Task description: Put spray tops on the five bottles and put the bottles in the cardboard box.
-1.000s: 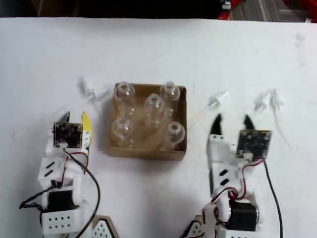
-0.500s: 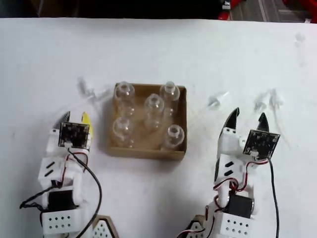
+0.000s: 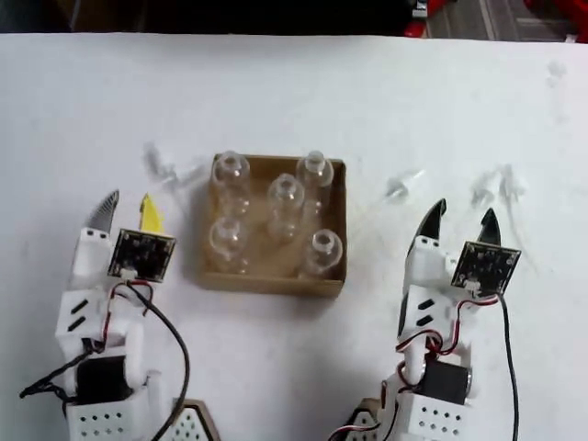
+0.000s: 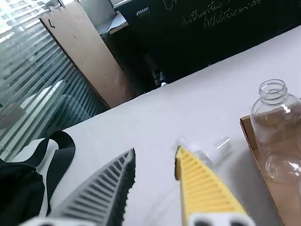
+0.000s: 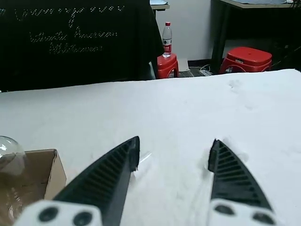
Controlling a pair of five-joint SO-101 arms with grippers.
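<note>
Five bottles (image 3: 286,198) stand uncapped in the box (image 3: 274,279), so capping likely comes next. The left claw (image 3: 129,198), open and empty, faces tops (image 3: 170,171) beside the box; the right claw (image 3: 464,209), likewise open, faces others.

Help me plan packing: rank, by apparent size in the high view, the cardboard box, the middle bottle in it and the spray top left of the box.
1. cardboard box, clearly largest.
2. middle bottle.
3. spray top, smallest, though its clear outline is hard to trace.
</note>
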